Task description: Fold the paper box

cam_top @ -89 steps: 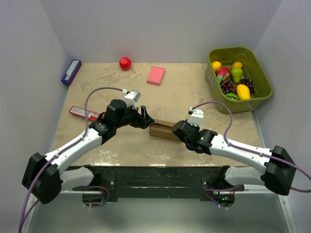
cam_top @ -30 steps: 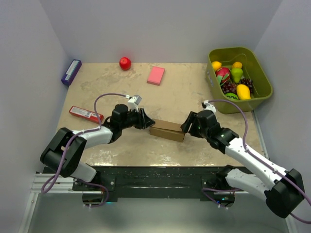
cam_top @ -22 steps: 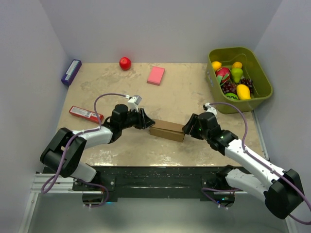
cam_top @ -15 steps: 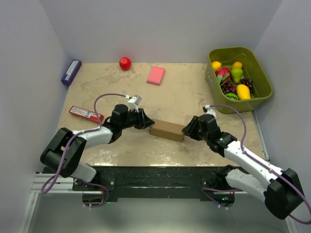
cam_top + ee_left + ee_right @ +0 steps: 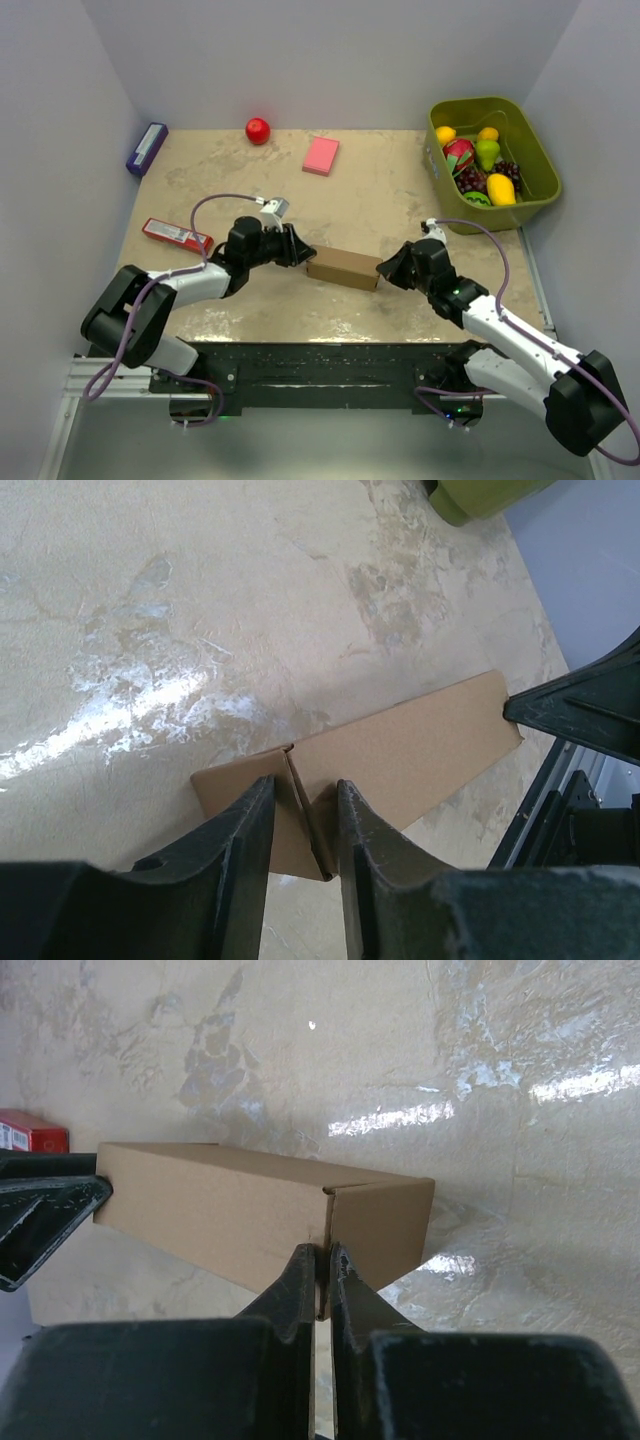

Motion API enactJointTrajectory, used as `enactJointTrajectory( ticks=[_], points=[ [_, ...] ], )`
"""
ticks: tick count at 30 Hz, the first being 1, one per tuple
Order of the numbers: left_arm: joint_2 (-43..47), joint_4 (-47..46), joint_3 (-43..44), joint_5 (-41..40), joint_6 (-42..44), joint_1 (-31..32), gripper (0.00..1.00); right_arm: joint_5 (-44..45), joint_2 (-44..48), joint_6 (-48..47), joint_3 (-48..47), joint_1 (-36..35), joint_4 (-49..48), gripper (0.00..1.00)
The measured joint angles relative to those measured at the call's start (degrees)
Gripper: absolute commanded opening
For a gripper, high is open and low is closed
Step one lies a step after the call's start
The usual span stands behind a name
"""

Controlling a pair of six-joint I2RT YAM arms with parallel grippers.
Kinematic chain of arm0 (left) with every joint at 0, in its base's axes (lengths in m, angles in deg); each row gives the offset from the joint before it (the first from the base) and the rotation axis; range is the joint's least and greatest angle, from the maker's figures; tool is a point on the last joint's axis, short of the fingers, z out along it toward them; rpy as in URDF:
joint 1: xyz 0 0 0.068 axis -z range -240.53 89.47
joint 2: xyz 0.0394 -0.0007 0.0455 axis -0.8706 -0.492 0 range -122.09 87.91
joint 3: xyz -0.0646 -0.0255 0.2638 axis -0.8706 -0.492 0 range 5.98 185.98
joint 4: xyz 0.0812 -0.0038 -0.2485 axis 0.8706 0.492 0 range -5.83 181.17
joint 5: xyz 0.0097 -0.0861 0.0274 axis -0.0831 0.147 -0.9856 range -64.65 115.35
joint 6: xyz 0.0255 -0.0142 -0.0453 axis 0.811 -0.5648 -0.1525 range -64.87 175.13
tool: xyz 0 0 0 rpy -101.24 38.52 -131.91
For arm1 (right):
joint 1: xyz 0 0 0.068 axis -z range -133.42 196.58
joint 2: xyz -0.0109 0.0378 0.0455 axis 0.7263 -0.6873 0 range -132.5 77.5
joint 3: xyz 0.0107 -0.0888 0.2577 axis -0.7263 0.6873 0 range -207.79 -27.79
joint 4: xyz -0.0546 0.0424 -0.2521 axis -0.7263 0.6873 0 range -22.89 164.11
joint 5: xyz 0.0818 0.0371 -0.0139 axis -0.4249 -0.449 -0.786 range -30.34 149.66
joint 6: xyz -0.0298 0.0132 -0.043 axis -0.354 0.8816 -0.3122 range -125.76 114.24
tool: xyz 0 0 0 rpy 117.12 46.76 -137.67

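Near the tabletop's [image 5: 230, 180] front edge you are pinching both ends of the formed paper box [image 5: 343, 268]: right gripper [image 5: 322, 1265] jaws clamped shut on an edge, left gripper [image 5: 300, 805] jaws partly open around a flap, tucking remaining.

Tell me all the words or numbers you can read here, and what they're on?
Paper box: plain brown, no print.
Red packet: has white print, too small to read.
Purple box: label too blurred to read.
Pink block: no text visible.
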Motion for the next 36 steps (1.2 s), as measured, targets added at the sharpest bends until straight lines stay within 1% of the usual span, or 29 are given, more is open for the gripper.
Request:
enactJointTrajectory(
  ticks=[5,6,9,15,19,23,25,30,32,36],
  points=[
    [1.42,5.6,1.86,-0.98,0.66,0.0,0.51,0.35,-0.07,-0.5,-0.72,0.0,0.66,0.0],
    [1.73,6.86,2.21,-1.22,0.68,0.0,0.52,0.48,-0.02,-0.55,-0.79,0.0,0.7,0.0],
    [2.64,9.86,2.82,-1.49,0.68,0.0,0.52,0.57,0.13,-0.59,-0.81,0.0,0.74,0.0],
    [4.2,12.94,3.02,-1.66,0.63,0.0,0.5,0.87,0.59,-0.59,-0.81,-0.02,1.05,0.0],
    [5.16,13.27,2.89,-1.81,0.59,0.0,0.45,0.92,0.68,-0.79,-0.9,-0.02,1.22,0.0],
    [5.2,12.11,1.66,-1.4,0.37,0.0,0.37,0.92,0.68,-0.85,-0.98,-0.02,1.4,0.0],
    [5.2,10.86,1.11,-1.03,0.24,0.0,0.34,0.94,0.68,-0.87,-1.01,-0.07,1.44,0.0],
    [5.09,7.8,-0.37,0.04,0.15,0.0,0.22,0.96,0.68,-1.01,-1.22,-0.07,1.79,0.0],
    [5.01,6.71,-0.94,0.24,0.07,0.0,0.19,1.05,0.68,-1.03,-1.31,-0.11,1.99,0.0],
    [5.64,3.54,-3.32,-0.79,-0.28,0.22,0.17,1.25,0.85,-1.07,-1.42,-0.13,2.38,0.0]
  ],
)
